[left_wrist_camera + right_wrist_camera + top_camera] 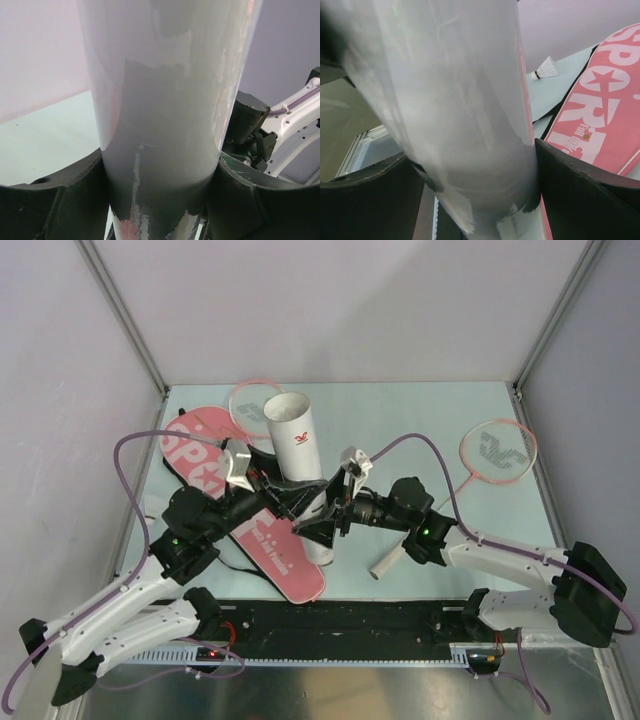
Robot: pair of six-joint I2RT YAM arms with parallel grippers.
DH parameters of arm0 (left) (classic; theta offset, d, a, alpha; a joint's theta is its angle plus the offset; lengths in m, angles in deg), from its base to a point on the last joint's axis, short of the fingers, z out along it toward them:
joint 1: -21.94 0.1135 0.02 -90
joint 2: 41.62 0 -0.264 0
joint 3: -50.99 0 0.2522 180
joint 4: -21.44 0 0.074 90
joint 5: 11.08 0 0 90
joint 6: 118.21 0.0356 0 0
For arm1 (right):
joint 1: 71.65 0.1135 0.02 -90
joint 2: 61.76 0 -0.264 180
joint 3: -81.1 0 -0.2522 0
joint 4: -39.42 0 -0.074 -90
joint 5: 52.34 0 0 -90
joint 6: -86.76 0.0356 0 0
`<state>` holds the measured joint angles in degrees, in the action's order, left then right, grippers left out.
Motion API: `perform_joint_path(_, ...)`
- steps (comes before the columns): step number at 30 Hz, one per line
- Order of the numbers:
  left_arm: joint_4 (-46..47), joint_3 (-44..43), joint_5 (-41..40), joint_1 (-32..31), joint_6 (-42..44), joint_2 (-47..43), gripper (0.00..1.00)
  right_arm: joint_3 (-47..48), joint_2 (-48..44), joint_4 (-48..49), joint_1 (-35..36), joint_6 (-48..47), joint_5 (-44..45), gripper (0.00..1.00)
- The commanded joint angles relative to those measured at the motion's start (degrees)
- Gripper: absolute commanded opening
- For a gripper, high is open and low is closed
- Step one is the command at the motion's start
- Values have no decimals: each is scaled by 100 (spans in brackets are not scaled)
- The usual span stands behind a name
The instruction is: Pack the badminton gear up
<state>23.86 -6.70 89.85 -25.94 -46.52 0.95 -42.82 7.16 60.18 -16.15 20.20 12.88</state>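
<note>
Here's the white tube, up over the middle of the desk, tilted, with its open mouth towards the far edge and its lower end above the pink bag that lies slantwise on the left half

Both arms are on it! The left pincer is clamped around the tube, both black fingers pressed flush to its wall, roughly mid-width. The right pincer brackets the same tube lower down, jaws set wide. The right-hand pad touches the wall, but whether it is squeezing or only cradling, I cannot tell

This reads as a hand-over or a steadying hold. To do it well, one side should keep a firm grip until the other is truly seated. Squeeze gently, because that thin wall looks easy to dent, and keep the mouth up and clear for loading

One shuttlecock waits on the desk beyond the bag. One racket lies at the far right corner, and another's head peeks out at the far edge behind the tube
</note>
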Motion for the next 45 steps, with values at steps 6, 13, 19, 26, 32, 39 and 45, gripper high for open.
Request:
perform_joint_path(6, 790, 433, -350, -18, -96, -582, 65, 71, 12, 768, 66, -130, -149, 64)
perform_joint_path(13, 731, 812, -765, -12, 219, -1122, 98, -53, -222, 710, 37, -132, -80, 43)
perform_joint_path(19, -230, 538, -1343, -11, 801, -1360, 100, -176, -585, 472, -175, 69, 87, 43)
perform_joint_path(26, -2941, -627, -3403, 65, 1486, -784, 100, -446, -1412, -402, -835, 57, 541, 44)
perform_joint_path(32, -4036, -1204, -3918, 1294, 1582, -17, 98, -667, -2164, -1010, -1198, -143, 715, 44)
perform_joint_path(39, -4378, -1355, -4340, 3407, 106, 602, 98, -690, -2720, -1700, -1221, -499, 773, 44)
perform_joint_path(45, -4899, -1412, -4511, 4408, -1698, 1324, 93, -690, -2975, -1977, -1220, -624, 764, 45)
